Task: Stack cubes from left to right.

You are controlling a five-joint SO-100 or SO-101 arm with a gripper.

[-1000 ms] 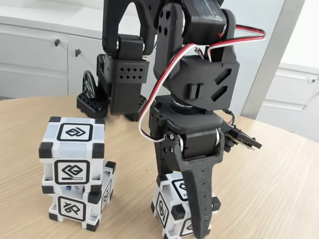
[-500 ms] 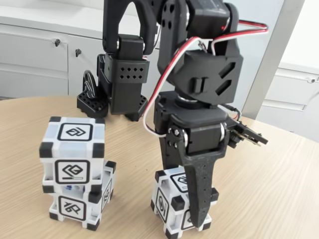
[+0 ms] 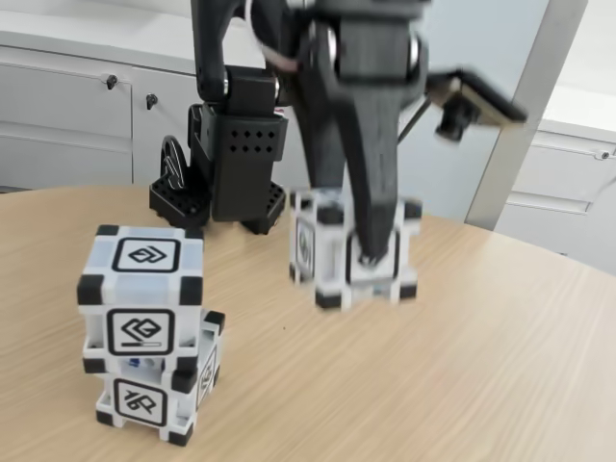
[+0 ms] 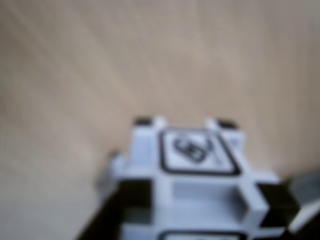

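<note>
The claw (image 3: 369, 252) pinches a slightly tilted cube (image 3: 327, 252) above the table (image 3: 481, 366), beside two stacked cubes (image 3: 144, 327).

The hand (image 3: 371, 252) has risen from low over the desk (image 3: 500, 366), carrying the third cube (image 3: 332, 252) with it: a second ago that cube sat on the wood at the fixed view's bottom edge; now it hangs clear, slightly blurred.

No readable text; glyph-marked cubes (image 3: 144, 327).
</note>
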